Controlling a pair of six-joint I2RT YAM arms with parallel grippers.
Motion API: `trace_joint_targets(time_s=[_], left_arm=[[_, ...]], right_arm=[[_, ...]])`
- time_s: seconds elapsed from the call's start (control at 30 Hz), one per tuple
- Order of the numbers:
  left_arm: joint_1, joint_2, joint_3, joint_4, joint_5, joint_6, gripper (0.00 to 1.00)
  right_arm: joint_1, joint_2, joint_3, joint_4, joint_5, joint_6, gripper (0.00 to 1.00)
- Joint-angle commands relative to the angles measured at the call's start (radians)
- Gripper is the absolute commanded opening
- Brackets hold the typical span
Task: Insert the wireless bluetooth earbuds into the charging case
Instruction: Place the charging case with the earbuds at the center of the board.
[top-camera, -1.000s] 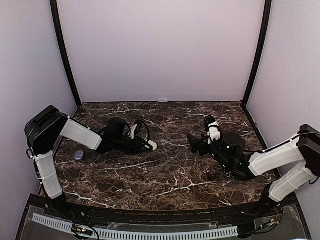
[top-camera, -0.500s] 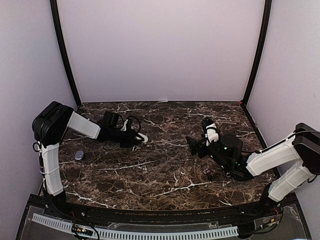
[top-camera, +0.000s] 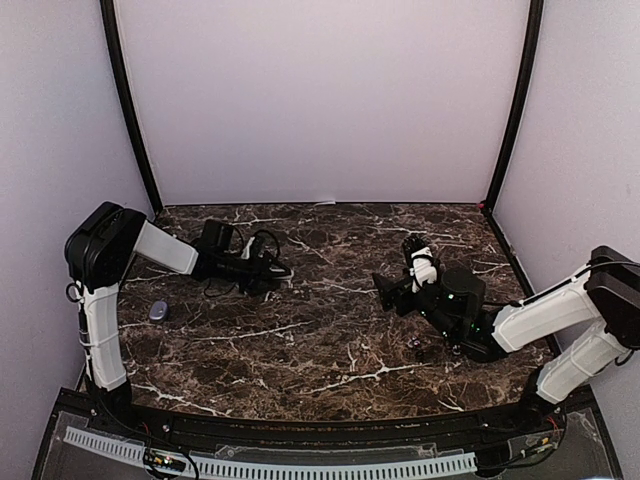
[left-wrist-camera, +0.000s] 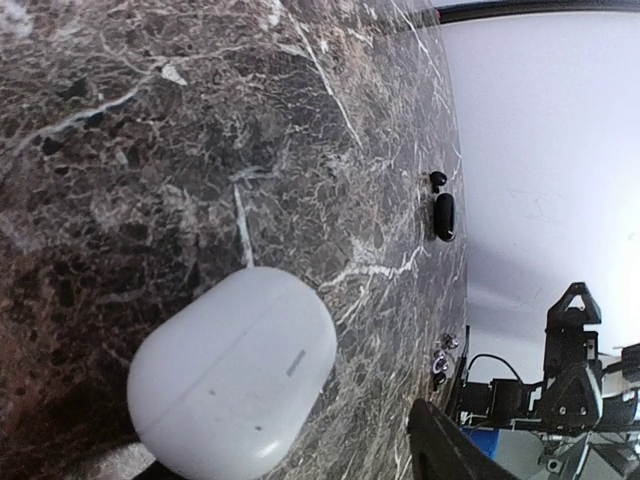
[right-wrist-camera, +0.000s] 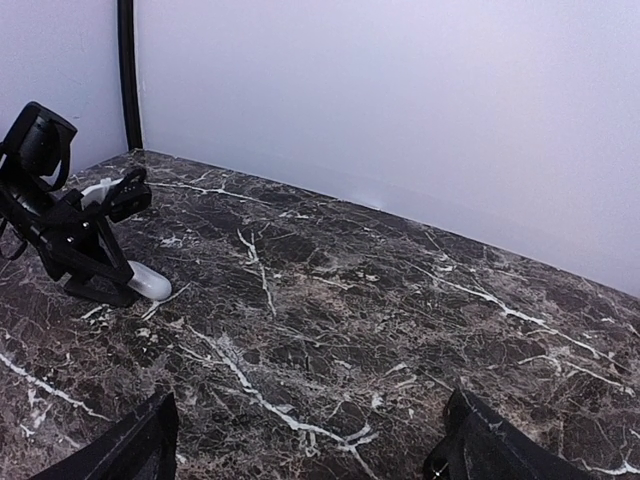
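While the white charging case (left-wrist-camera: 232, 372) lies between parted left fingers (left-wrist-camera: 440, 450), right fingers (right-wrist-camera: 130, 450) spread wide

Bench (top-camera: 330, 350): dark brown marble pattern with white veining, surface flat. Plain pale lilac walls (top-camera: 320, 100) enclose it on three sides. A black left post (top-camera: 128, 110) and a black right post (top-camera: 513, 105) stand at the rear corners. A white slotted strip (top-camera: 300, 466) runs along the near edge.

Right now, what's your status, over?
Left gripper open at closed white charging case. Right gripper open, empty. Dark earbuds loose by right arm. No obstruction seen.
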Motion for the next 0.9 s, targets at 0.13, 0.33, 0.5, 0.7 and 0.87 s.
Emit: trace_joint_targets(time_s=[0.13, 0.33, 0.5, 0.7, 0.87], left_arm=[[0.009, -0.059, -0.059, -0.230, -0.126, 0.074, 0.89], [0.009, -0.168, -0.121, -0.325, -0.213, 0.135, 0.91], [0.009, -0.284, -0.171, -0.418, -0.292, 0.181, 0.92], [0.009, -0.501, -0.249, -0.546, -0.468, 0.212, 0.99], [0.010, -0.672, -0.293, -0.666, -0.739, 0.171, 0.99]], right_arm=[[-0.004, -0.006, 0.011, 0.040, 0.014, -0.016, 0.91], [-0.005, -0.007, 0.011, 0.040, 0.013, -0.018, 0.91], [-0.004, -0.007, 0.009, 0.038, 0.017, -0.020, 0.91], [-0.004, -0.011, 0.006, 0.035, 0.015, -0.017, 0.91], [-0.003, -0.012, 0.005, 0.036, 0.013, -0.017, 0.91]])
